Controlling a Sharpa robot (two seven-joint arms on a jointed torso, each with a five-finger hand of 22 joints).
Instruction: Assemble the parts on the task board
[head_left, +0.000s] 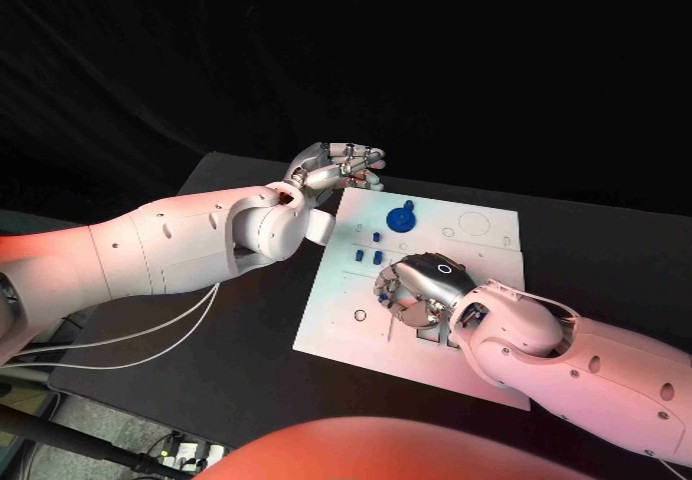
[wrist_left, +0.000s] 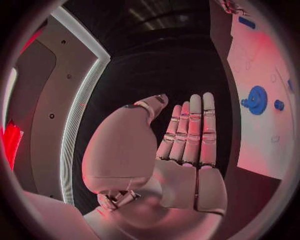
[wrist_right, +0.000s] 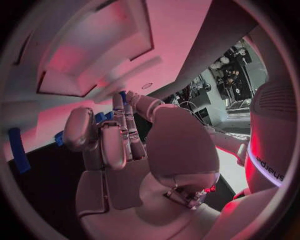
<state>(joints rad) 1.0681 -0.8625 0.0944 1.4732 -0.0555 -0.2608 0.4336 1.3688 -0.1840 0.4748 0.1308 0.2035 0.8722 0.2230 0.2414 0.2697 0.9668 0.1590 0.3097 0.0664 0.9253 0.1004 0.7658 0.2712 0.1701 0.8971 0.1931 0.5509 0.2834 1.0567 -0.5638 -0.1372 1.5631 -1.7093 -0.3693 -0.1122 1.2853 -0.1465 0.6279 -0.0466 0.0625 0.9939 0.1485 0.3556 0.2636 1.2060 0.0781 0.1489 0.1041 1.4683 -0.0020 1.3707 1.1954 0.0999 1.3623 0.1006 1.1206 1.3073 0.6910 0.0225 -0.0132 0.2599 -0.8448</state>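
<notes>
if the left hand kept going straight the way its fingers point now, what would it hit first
Probably nothing: the left hand is flat and empty, its fingers aimed past the task board edge toward dark table and backdrop. The blue round part lies off to the side; depth is unclear.

Black table (head_left: 216, 330), dark backdrop (head_left: 476, 70)

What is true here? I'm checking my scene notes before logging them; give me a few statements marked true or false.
1. The left robot hand holds nothing, its fingers straight and together. True.
2. The right robot hand hangs off the task board. False: it is over the white task board.
3. A round blue gear-like part sits on the board's far half. True.
4. The left robot hand rests over the board's middle. False: it is at the board's far left corner.
</notes>
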